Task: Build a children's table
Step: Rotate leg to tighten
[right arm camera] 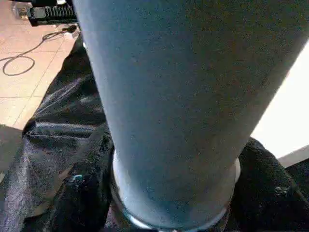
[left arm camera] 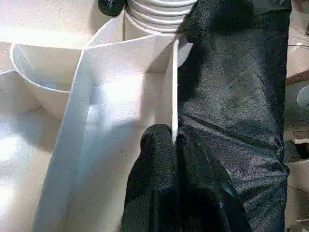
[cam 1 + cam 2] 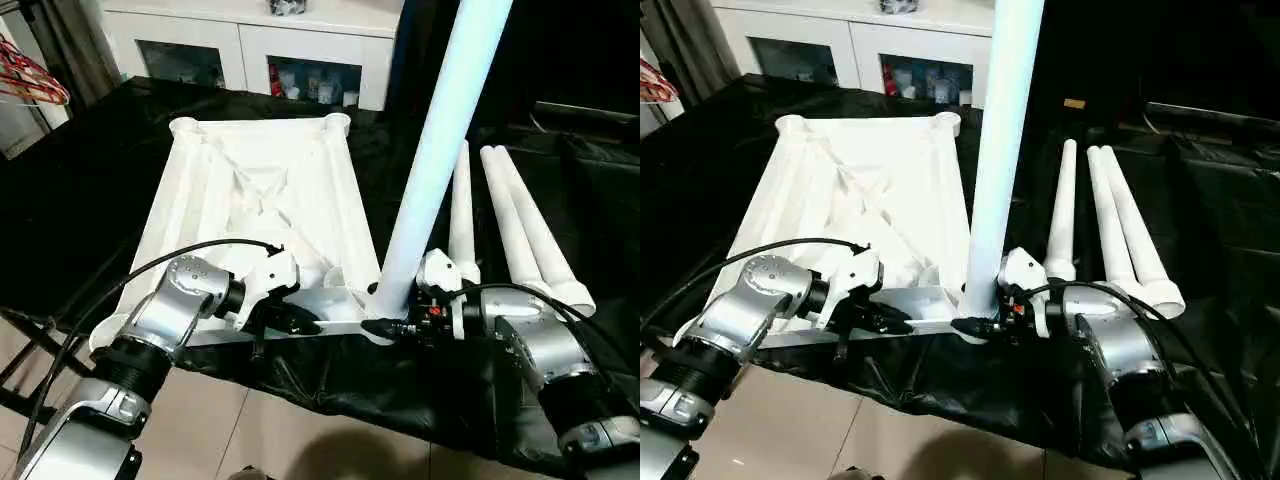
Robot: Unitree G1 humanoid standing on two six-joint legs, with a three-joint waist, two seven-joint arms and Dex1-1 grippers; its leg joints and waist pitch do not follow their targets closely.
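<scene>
Nearest, at the worktop's front edge: black-draped, carrying the white table top upside down, ribs up. Upright in its near right corner socket, one leg, apparently being seated; three spare legs lying just beside. Right pincer closed around that leg's base; left pincer pinching the thin near rim. Likely light, stiff, slick hollow plastic; best held low at the wide end, rim walls prone to flexing.

Left tool pinched closed; right tool clamped.
</scene>
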